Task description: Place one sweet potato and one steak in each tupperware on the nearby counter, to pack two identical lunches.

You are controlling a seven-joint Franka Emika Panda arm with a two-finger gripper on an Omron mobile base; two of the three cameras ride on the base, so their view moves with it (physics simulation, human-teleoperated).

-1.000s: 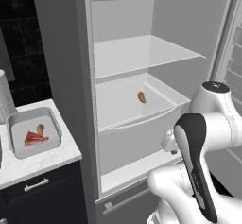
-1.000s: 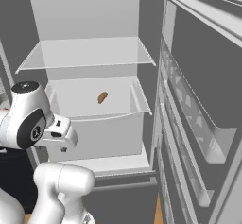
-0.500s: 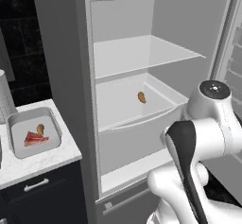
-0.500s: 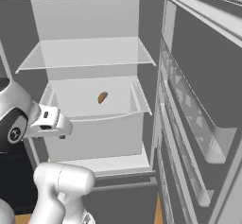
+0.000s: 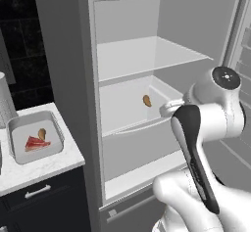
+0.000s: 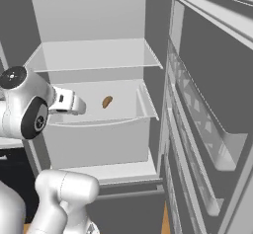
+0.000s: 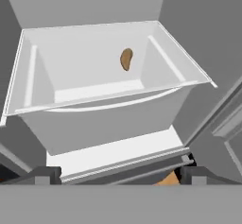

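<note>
Second tupperware (image 5: 1, 160) cut off by left edge; contents unseen.

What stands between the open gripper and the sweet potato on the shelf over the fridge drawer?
In the hand view the gripper is open and faces the sweet potato. No wall of the drawer rises between them, so the arm probably can reach in from the front. Nothing visible blocks it.
</note>
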